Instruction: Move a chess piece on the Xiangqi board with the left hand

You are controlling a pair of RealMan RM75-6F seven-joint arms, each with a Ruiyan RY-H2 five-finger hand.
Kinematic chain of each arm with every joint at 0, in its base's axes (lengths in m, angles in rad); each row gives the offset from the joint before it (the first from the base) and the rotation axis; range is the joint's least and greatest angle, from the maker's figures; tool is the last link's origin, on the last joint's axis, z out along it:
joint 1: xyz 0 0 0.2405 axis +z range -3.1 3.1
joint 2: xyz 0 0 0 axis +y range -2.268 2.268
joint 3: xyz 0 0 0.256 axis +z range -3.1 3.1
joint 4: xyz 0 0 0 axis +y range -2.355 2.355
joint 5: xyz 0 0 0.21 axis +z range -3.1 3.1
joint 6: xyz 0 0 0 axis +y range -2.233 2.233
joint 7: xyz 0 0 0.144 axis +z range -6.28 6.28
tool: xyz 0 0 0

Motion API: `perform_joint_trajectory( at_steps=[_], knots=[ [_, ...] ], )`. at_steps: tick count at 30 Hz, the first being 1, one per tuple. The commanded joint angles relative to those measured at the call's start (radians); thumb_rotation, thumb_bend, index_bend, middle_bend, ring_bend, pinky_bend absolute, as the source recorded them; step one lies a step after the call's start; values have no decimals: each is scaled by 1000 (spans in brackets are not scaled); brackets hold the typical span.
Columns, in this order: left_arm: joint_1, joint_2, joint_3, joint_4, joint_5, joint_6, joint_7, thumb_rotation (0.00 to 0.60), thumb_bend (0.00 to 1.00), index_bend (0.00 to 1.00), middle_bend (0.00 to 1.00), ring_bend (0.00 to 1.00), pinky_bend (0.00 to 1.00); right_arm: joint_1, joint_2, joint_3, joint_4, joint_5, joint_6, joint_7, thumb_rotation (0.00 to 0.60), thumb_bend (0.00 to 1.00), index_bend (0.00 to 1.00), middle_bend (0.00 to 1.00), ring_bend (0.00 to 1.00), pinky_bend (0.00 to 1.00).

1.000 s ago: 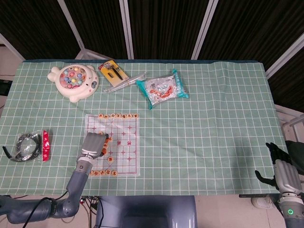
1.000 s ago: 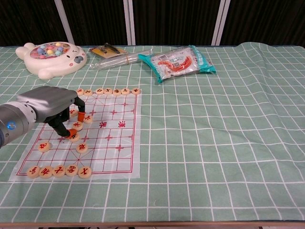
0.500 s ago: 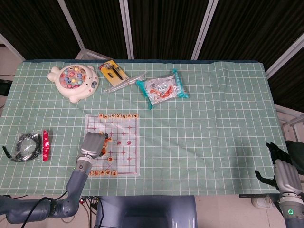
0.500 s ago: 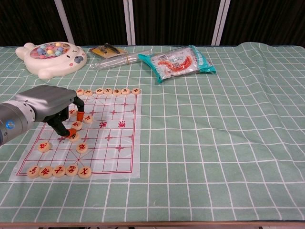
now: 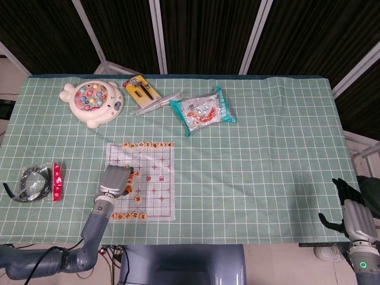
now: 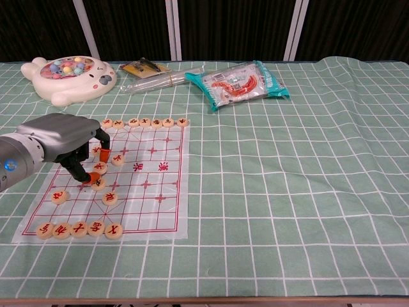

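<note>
Pinching looks underway: the left hand (image 6: 61, 139) is curled over a chess piece (image 6: 98, 184) at left of the Xiangqi board (image 6: 156, 192); whether it's actually gripped can't be told. A firm grip is needed before lifting.

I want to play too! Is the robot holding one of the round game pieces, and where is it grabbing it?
It cannot be told. The left hand has its fingertips down among the chess pieces, hiding any grip. The right hand holds nothing.

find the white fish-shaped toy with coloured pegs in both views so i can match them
Head view: white fish-shaped toy with coloured pegs, upper left.
Chest view: same toy, top-left corner.
Shared landmark: the clear Xiangqi board sheet with red lines lies nearer the robot than the toy.
</note>
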Motion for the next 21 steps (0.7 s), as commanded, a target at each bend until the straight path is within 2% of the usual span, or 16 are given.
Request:
perform_joint_trajectory(
  at_steps=[1, 16, 21],
  knots=[
    [1, 1, 0, -1, -1, -1, -1, 600, 271, 470, 1000, 1000, 1000, 0, 0, 0, 0, -1, 0, -1, 600, 367, 0, 0, 0, 0],
    [1, 7, -3, -8, -4, 0, -4, 600, 245, 441, 1000, 1000, 1000, 0, 2, 0, -3, 3, -2, 2, 600, 366, 0, 0, 0, 0],
    [9, 22, -8, -35, 26, 18, -26, 600, 244, 441, 1000, 1000, 1000, 0, 2, 0, -1, 3, -1, 2, 600, 366, 0, 0, 0, 0]
  ],
)
